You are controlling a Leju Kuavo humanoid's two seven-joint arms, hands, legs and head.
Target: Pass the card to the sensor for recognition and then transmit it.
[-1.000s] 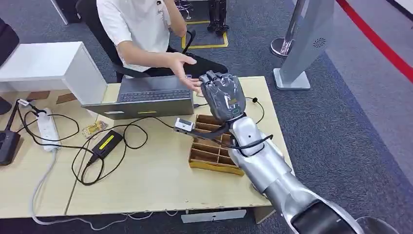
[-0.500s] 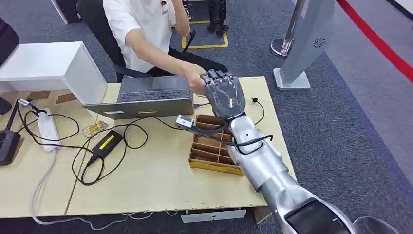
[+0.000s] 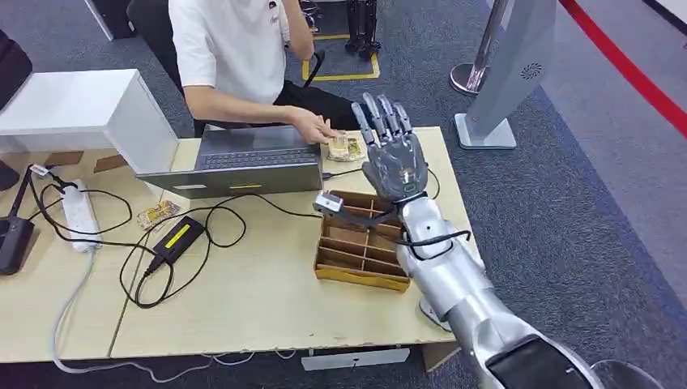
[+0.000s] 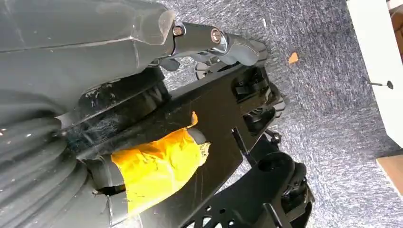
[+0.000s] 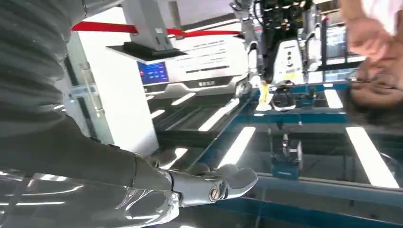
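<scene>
- A grey open laptop [image 3: 247,162] is set on the light wooden counter [image 3: 243,308].
- A white power strip [image 3: 78,215] and a black power adapter [image 3: 178,237] are laid left of a brown divided wooden tray [image 3: 352,259].

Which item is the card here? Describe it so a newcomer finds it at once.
On the wooden table, look at the far edge just right of the grey laptop. The card lies flat there under the person's hand, left of the robot's raised right hand; it is small, pale and patterned.
</scene>
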